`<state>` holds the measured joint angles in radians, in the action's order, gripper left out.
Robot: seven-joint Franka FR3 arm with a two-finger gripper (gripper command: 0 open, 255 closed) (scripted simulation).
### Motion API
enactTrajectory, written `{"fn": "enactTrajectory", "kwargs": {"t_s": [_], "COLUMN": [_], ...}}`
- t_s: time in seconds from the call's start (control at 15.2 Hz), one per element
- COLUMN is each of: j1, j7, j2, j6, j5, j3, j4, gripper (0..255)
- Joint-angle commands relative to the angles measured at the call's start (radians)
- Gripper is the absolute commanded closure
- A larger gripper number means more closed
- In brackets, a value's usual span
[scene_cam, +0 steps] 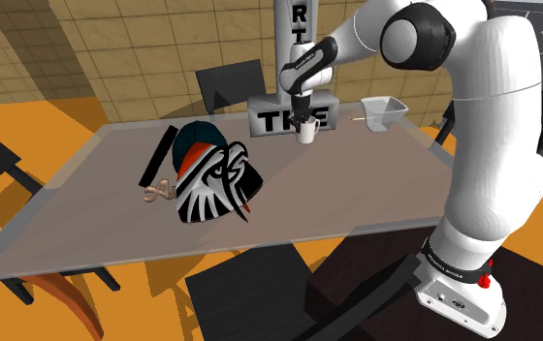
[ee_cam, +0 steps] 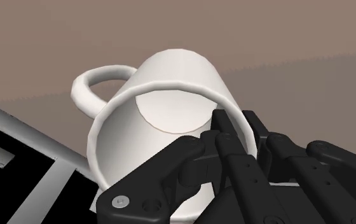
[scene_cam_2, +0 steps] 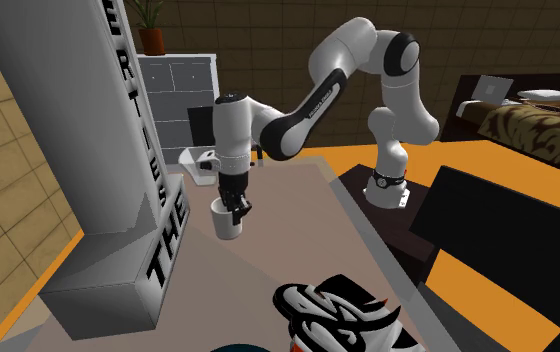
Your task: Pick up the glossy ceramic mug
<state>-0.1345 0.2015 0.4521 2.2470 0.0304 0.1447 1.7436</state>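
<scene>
— Between the claw's fingers, what have you got?

— From my console: the claw (scene_cam_2: 231, 207) is clamped on the white mug (ee_cam: 170, 83). Its black fingers (ee_cam: 223, 127) pinch the rim wall, one inside the cup and one outside, on the side away from the handle. The mug hangs directly under the claw, upright, and looks to be resting on the table (scene_cam: 357, 194); I can make out no gap beneath it.

— So which step is that?

— I judge the grasp made and the lift not yet done. What the next move calls for is a straight rise, keeping the pinch firm. A grip on a thin, smooth wall could let the cup swing or slip if I hurry.

— Anything crowding it?

— Just beside the claw, on the handle side, stands a tall grey lettered block (scene_cam_2: 118, 200), so I would avoid drifting that way. A white basket (scene_cam: 384, 108) sits near the claw on the other side, and a black, white and orange patterned cap (scene_cam: 211, 179) lies well apart from it.
</scene>
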Motion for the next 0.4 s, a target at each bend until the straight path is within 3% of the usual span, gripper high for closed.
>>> {"fn": "enactTrajectory", "kwargs": {"t_s": [0.0, 0.33], "j1": [0.001, 0.002], "j7": [-0.001, -0.002], "j2": [-0.014, -0.034], "j6": [-0.021, -0.056], "j5": [-0.002, -0.005], "j3": [0.001, 0.003], "j4": [-0.007, -0.022], "gripper": [255, 255]}}
